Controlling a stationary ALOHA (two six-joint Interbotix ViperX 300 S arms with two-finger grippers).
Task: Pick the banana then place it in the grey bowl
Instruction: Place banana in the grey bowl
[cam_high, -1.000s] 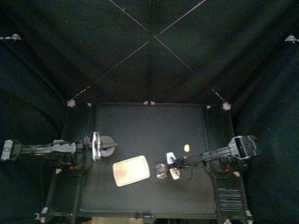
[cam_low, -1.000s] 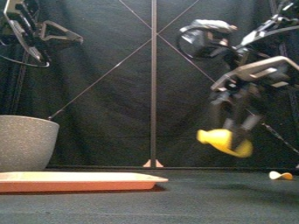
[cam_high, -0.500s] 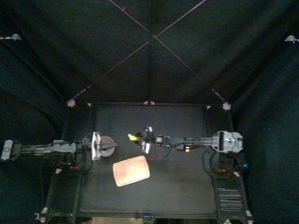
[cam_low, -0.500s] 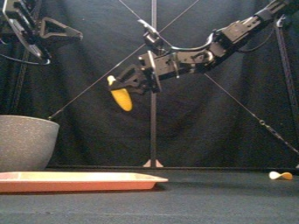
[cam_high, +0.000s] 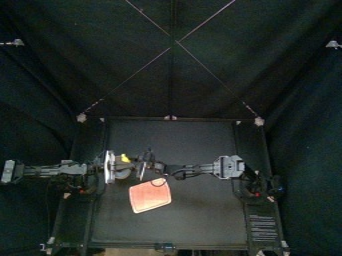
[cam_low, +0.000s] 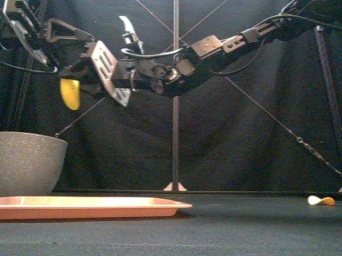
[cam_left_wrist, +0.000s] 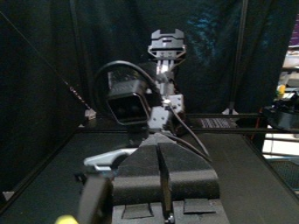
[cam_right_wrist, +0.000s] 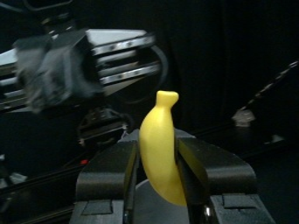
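The yellow banana (cam_low: 70, 93) hangs upright in the air, with my right gripper (cam_low: 76, 84) shut on it. The right arm reaches from the right across the table to its left side. In the right wrist view the banana (cam_right_wrist: 162, 150) stands between the two jaws. The grey speckled bowl (cam_low: 27, 160) stands at the left, its rim a little below the banana. From the top, the banana (cam_high: 124, 157) lies over the bowl's (cam_high: 118, 170) back edge. My left gripper (cam_left_wrist: 163, 171) rests shut and holds nothing, above the bowl (cam_high: 94, 170).
The flat pink tray (cam_low: 87, 207) lies in front of the bowl, toward the table's middle (cam_high: 150, 195). A small yellow toy (cam_low: 318, 200) sits on the table at the far right. The right arm (cam_high: 201, 168) spans the table's width above it.
My right arm has carried the banana from the right side, up and across to the left, to above the grey bowl. The left arm has not moved.
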